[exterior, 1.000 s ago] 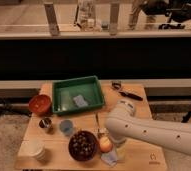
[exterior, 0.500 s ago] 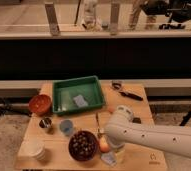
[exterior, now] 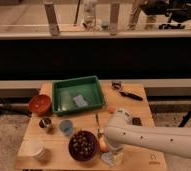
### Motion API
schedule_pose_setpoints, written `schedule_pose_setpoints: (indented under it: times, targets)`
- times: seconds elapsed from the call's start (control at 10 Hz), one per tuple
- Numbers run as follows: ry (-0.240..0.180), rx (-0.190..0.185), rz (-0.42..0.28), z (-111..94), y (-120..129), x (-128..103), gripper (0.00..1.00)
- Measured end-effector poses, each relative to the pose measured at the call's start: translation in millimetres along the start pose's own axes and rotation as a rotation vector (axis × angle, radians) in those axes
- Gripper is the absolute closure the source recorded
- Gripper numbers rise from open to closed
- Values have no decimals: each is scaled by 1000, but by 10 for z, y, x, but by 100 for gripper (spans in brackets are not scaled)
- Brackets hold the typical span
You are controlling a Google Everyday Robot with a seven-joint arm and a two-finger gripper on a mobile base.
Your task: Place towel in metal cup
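On the far left of the wooden table [exterior: 139,160] we are seeing a white cup [exterior: 36,148] standing by the front edge and a red bowl [exterior: 40,104] sitting behind it. Just right of them the metal cup [exterior: 45,123] is standing upright with the blue cup [exterior: 66,127] beside it, and neither is sitting anywhere different from a second ago. Behind these the green tray [exterior: 64,106] is holding a flat grey-blue cloth [exterior: 80,100]. In front, a dark bowl [exterior: 83,145] is sitting next to an apple [exterior: 103,145].

Moving right, the white arm [exterior: 154,140] is reaching in from the right edge and bending down at its rounded end. Its top is sitting lower than a second ago, and it is showing little change over the last half second. The gripper [exterior: 109,150] is pointing down at the front edge, just right of the apple, with its fingers spread and pinching nothing. The towel [exterior: 112,159] is lying rumpled on the table right under it, where it lay before, well apart from the metal cup. At the back right a black tool [exterior: 130,94] is lying on the table.
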Motion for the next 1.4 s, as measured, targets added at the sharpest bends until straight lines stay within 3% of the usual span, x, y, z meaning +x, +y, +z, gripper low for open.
schedule_pose_setpoints:
  times: [0.7, 1.0, 1.3, 1.4]
  targets:
    - [-4, -3, 0, 157, -15, -34, 24]
    - [-10, 0, -1, 185, -23, -43, 55]
    - [-9, -3, -1, 183, -11, -37, 58]
    - [-4, 0, -2, 128, 2, -26, 68]
